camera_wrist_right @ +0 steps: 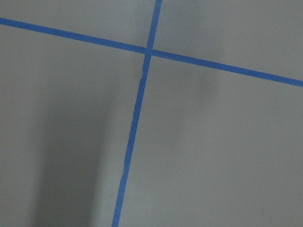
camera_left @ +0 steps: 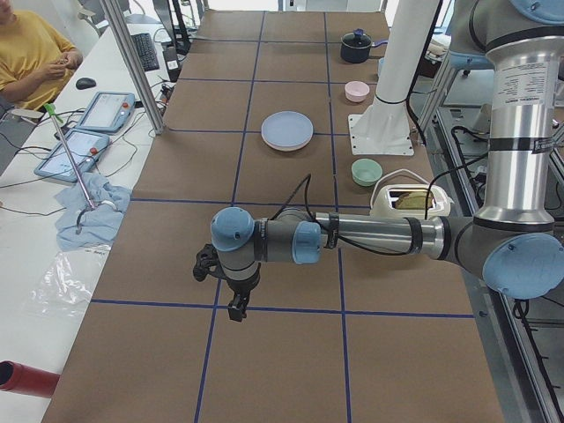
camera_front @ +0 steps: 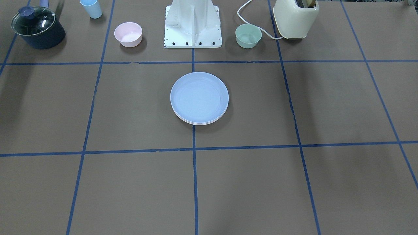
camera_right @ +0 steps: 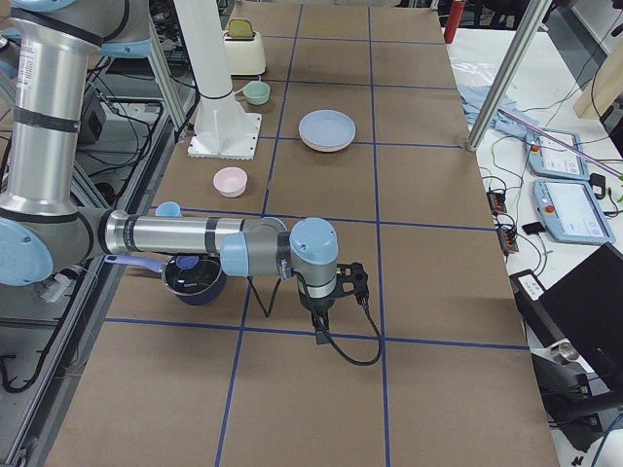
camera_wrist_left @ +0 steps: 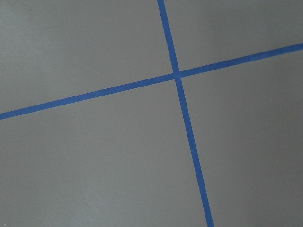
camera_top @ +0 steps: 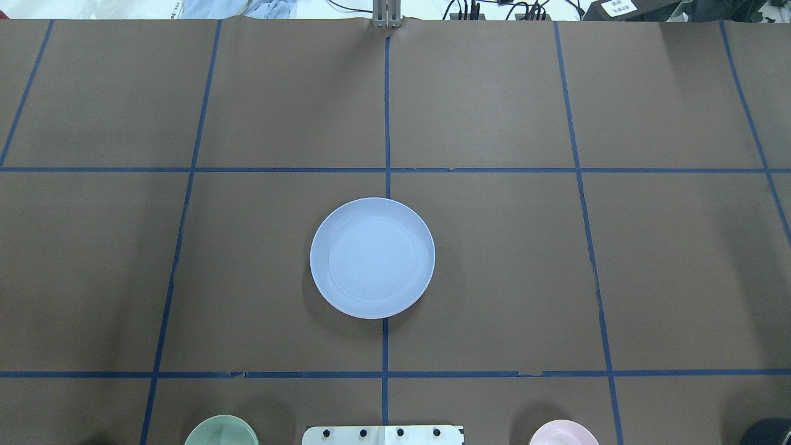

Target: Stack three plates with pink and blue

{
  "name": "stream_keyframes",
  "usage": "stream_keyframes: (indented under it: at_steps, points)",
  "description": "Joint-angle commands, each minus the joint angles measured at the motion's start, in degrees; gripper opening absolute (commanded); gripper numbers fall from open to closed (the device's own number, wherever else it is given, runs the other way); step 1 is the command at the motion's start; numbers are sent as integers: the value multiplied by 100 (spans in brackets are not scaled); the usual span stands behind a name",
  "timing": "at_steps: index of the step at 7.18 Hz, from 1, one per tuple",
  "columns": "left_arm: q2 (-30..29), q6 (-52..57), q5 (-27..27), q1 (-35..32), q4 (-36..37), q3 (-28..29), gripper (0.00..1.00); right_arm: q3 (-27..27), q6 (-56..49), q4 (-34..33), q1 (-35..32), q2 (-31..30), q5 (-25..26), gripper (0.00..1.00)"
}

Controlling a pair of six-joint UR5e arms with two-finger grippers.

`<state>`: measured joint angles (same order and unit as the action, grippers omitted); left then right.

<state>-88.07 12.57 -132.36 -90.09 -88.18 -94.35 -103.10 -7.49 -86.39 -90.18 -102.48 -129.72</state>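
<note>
The light blue plate (camera_front: 199, 97) lies at the middle of the table, on top of a stack; it also shows in the overhead view (camera_top: 372, 256). Pale rims of plates beneath it (camera_front: 200, 123) peek out at its front edge; the pink and cream plates are otherwise hidden. The left gripper (camera_left: 236, 309) hangs over the table far from the stack, in the exterior left view only. The right gripper (camera_right: 319, 334) hangs likewise at the other end, in the exterior right view only. I cannot tell whether either is open or shut. The wrist views show only bare table and blue tape.
Along the robot's side stand a small pink bowl (camera_front: 128, 33), a green bowl (camera_front: 248, 35), a blue cup (camera_front: 91, 8), a lidded dark pot (camera_front: 37, 26), a cream toaster (camera_front: 295, 18) and the white base (camera_front: 193, 24). An operator (camera_left: 31, 53) sits beyond the table.
</note>
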Motion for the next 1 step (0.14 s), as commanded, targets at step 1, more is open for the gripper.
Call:
stream_keyframes:
  at_steps: [1]
  points:
    - [0, 0, 0, 0, 2, 5, 100, 9, -7, 0, 0, 0, 8, 100]
